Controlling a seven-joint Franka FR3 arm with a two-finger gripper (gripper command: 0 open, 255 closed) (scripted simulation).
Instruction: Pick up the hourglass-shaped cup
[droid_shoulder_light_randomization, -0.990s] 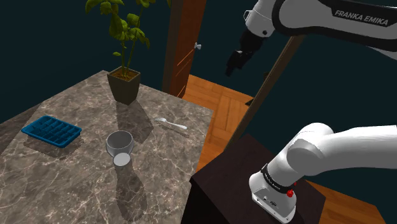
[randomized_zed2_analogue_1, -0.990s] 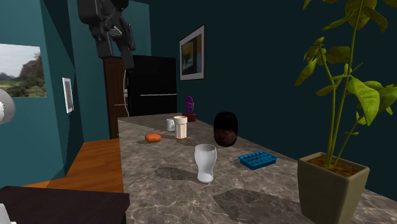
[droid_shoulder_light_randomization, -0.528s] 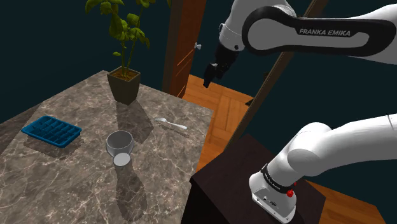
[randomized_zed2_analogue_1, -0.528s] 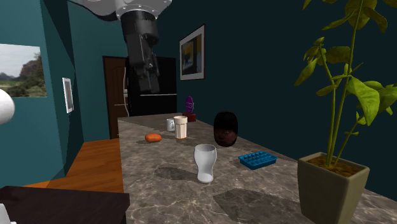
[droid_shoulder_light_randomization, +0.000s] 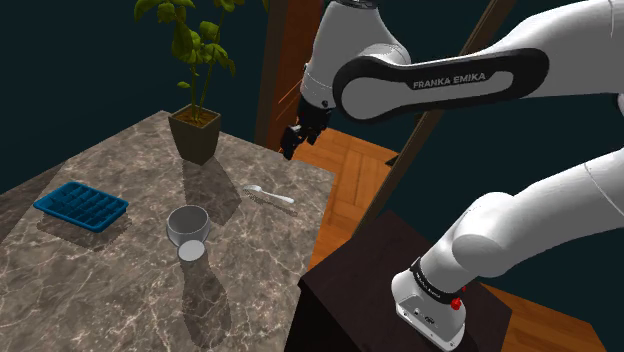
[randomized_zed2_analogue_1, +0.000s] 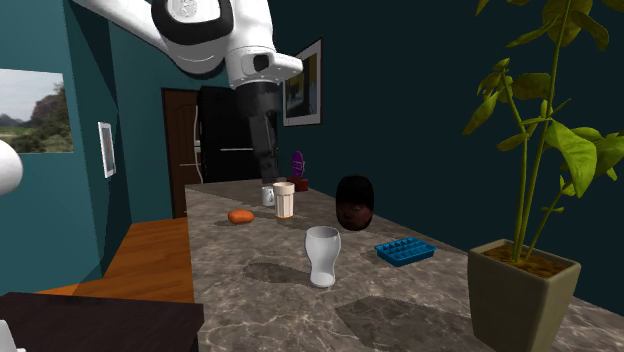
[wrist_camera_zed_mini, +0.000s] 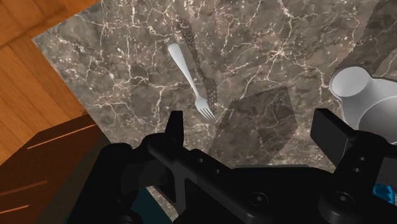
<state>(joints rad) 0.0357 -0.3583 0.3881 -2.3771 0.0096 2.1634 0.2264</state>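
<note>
The hourglass-shaped cup (droid_shoulder_light_randomization: 188, 232) is pale grey-white and stands upright on the marble table (droid_shoulder_light_randomization: 100, 290), mouth up. In the second exterior view the cup (randomized_zed2_analogue_1: 322, 256) stands near the table's middle. My gripper (droid_shoulder_light_randomization: 293, 143) hangs high above the table's far corner, well up and to the shoulder view's right of the cup. In the wrist view the two fingers of the gripper (wrist_camera_zed_mini: 253, 127) stand wide apart and open with nothing between them; the cup (wrist_camera_zed_mini: 362, 95) lies off beyond one fingertip. The gripper (randomized_zed2_analogue_1: 268, 172) points down at the table.
A white fork (droid_shoulder_light_randomization: 270, 196) lies on the table below the gripper. A potted plant (droid_shoulder_light_randomization: 194, 133) stands at the far edge and a blue ice tray (droid_shoulder_light_randomization: 81, 205) at the shoulder view's left. Farther along are an orange thing (randomized_zed2_analogue_1: 240, 215), a beige cup (randomized_zed2_analogue_1: 284, 200) and a dark vase (randomized_zed2_analogue_1: 354, 203).
The arm has swung to the shoulder view's left and come lower, bringing the gripper from over the wooden floor to above the table's corner. The fingers stayed open. Nothing on the table moved.
</note>
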